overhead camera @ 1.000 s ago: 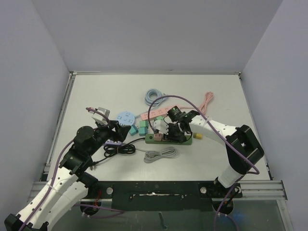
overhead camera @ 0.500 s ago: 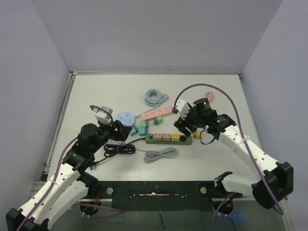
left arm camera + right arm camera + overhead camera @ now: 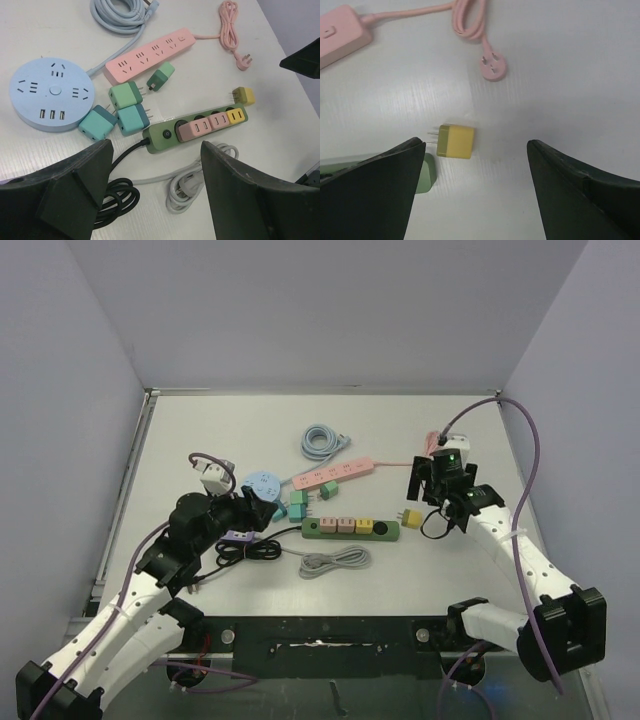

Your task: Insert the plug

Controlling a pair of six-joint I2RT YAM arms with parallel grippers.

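Whereas a second ago it sat down on the green power strip (image 3: 350, 528), the right gripper (image 3: 420, 483) has drawn back rightward, jaws spread, holding nothing. The yellow plug (image 3: 456, 141) lies loose on the table (image 3: 200, 440) just off the strip's right end: a small boxy block, prongs toward the strip. The left gripper (image 3: 258, 510) hangs wide and empty.

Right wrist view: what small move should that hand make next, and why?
Probably lower the right hand around the yellow plug, nudging slightly left to centre it. The hand is open above the plug, which lies loose on the table, prongs pointing toward the green power strip.
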